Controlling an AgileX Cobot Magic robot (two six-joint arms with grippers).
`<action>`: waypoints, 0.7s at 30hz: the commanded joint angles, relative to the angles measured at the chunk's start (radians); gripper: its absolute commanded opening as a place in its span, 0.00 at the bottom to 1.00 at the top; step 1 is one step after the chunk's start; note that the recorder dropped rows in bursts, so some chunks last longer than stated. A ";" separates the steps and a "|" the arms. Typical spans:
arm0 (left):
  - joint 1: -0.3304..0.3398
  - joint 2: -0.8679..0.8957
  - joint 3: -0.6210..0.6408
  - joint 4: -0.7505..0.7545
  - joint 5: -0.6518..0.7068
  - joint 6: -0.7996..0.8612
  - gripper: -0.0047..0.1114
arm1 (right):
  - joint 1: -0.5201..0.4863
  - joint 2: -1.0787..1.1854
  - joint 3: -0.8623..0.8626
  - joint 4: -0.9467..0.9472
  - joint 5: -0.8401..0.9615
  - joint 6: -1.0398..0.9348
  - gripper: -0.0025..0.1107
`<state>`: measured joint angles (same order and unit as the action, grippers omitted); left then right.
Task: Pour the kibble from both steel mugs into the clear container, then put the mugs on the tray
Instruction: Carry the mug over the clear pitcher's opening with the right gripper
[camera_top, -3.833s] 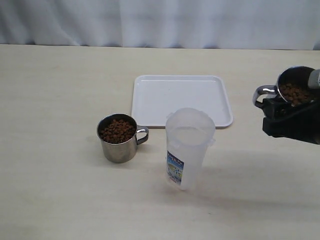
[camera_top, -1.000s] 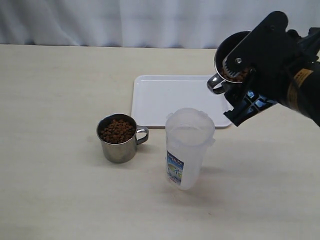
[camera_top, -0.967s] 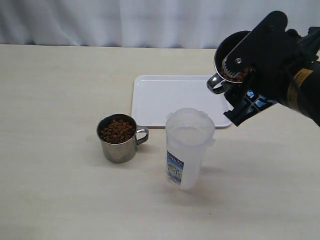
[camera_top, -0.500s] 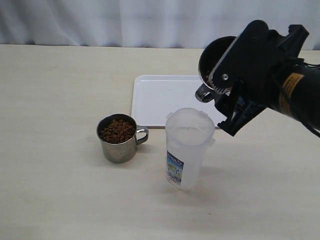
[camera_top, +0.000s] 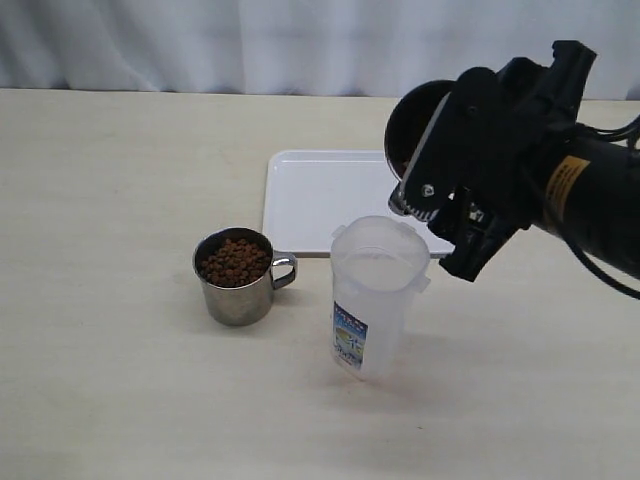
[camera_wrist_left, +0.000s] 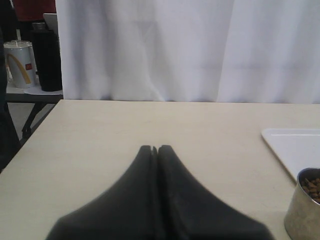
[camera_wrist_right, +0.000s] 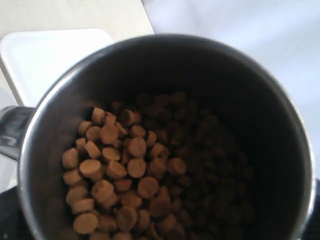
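Note:
My right gripper (camera_top: 425, 185) is shut on one steel mug (camera_top: 408, 125), held in the air just above and behind the clear container (camera_top: 378, 295) and tilted toward its mouth. In the right wrist view this mug (camera_wrist_right: 165, 42) fills the frame, with kibble (camera_wrist_right: 125, 170) heaped against its lower side. The container stands upright and no kibble shows inside it. The other steel mug (camera_top: 236, 278) stands on the table to the container's left, full of kibble (camera_top: 235, 260). The white tray (camera_top: 330, 195) lies behind them with nothing on it. My left gripper (camera_wrist_left: 155, 148) is shut on nothing, well above the table.
The left wrist view catches the standing mug (camera_wrist_left: 306, 205) and a tray corner (camera_wrist_left: 295, 147) at its edge. Past the table's far end are a white curtain (camera_wrist_left: 175, 50), a paper cup (camera_wrist_left: 19, 65) and a black flask (camera_wrist_left: 46, 60) on a side table.
My right gripper has carried its mug leftwards, from over the tray's right part to above the container's rim, tipping it further. The other mug, container and tray have stayed put.

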<state>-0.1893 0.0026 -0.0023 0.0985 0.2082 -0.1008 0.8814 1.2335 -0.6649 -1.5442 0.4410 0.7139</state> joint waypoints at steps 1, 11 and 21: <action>-0.006 -0.003 0.002 -0.004 -0.012 0.005 0.04 | 0.003 0.029 -0.006 -0.054 0.012 -0.010 0.06; -0.006 -0.003 0.002 -0.005 -0.012 0.005 0.04 | 0.005 0.034 -0.006 -0.065 0.028 -0.042 0.06; -0.006 -0.003 0.002 -0.005 -0.012 0.005 0.04 | 0.005 0.024 -0.006 -0.065 0.028 -0.048 0.06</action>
<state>-0.1893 0.0026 -0.0023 0.0985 0.2082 -0.1008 0.8830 1.2713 -0.6649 -1.5884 0.4496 0.6739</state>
